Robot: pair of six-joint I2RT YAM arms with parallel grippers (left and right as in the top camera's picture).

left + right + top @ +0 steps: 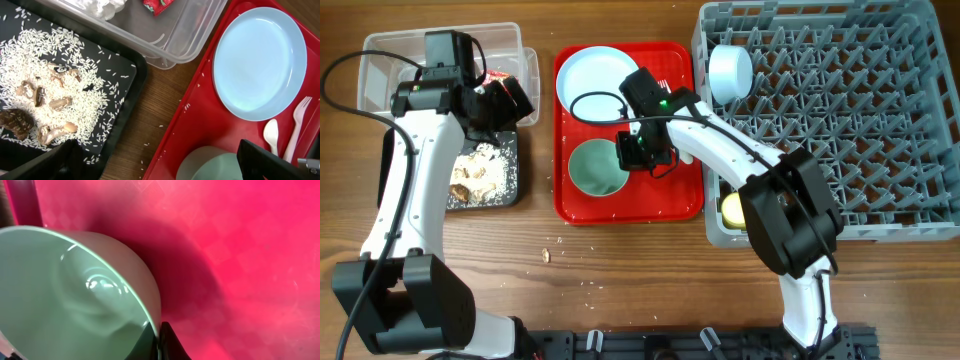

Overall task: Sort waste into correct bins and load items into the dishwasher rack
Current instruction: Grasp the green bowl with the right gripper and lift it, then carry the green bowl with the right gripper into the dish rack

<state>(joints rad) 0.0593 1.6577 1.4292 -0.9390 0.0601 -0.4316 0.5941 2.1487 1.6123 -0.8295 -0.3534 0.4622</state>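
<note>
pale green bowl (597, 168): light, stiff, smooth, likely slippery; right hand (157, 342) pinches rim, good hold. Left hand (160, 162) spread wide, empty.

Robotics lab, wooden table (620, 280), left arm (415, 180), right arm (730, 145), staged dishwasher rack (860, 120)

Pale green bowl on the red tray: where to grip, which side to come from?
Pinch the rim of the pale green bowl on the side toward the dishwasher rack, from above, one finger inside, one outside. It sits upright, too wide to span, with a thin wall. The right gripper looks clamped there, fingers either side of the rim.
</note>
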